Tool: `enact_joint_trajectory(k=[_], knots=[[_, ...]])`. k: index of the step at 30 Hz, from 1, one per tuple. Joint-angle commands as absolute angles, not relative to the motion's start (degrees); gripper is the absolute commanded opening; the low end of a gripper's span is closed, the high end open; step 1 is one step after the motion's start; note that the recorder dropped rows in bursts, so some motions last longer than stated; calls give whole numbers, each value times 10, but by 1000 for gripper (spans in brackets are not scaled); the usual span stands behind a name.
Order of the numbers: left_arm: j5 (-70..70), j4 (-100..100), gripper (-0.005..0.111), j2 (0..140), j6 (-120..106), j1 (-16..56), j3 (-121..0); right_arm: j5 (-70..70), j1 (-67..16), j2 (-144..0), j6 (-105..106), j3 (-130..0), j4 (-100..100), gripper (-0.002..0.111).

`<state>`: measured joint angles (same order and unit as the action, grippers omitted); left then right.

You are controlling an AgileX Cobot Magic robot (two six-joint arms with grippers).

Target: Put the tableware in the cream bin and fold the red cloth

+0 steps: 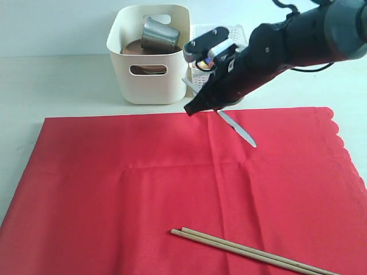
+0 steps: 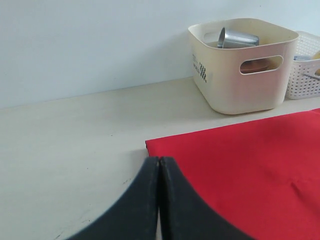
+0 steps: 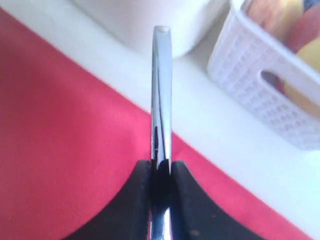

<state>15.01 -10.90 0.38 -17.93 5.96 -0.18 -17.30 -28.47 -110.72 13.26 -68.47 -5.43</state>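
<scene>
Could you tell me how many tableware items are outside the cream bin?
2: the silver knife, held in the right tool over the red cloth's far edge, and the chopstick pair on its near part. The arm may hide others.

Exterior looks down; all views share red cloth (image 1: 143,189).

The knife (image 3: 161,90) was glossy metal. The cloth (image 1: 114,183) looked matt and woven; the chopsticks (image 1: 246,248) were pale wood.
</scene>
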Motion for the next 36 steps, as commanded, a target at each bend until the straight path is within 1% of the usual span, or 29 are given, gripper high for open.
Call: enact_joint_trajectory(k=[1,10,16,24,27,30,34,35,36], knots=[[149,-109,2,0,-179,59,0,-102,-287,-1065,135,-684,-87,0],[149,-109,2,0,-179,59,0,63,-317,-1047,135,-694,-99,0],[149,-109,2,0,-179,59,0,81,-343,-1089,139,-788,-99,0],[149,-109,2,0,-179,59,0,92,-343,-1204,134,-952,-99,0],[149,-109,2,0,-179,59,0,92,-343,-1240,87,-1013,-107,0],[149,-109,2,0,-179,59,0,104,-343,-1261,73,-1046,-111,0],[149,-109,2,0,-179,59,0,154,-343,-1283,77,-1051,-117,0],[149,-109,2,0,-179,59,0,154,-343,-1286,77,-1051,-120,1],[149,-109,2,0,-179,59,0,152,-342,-1289,78,-1051,-120,6]])
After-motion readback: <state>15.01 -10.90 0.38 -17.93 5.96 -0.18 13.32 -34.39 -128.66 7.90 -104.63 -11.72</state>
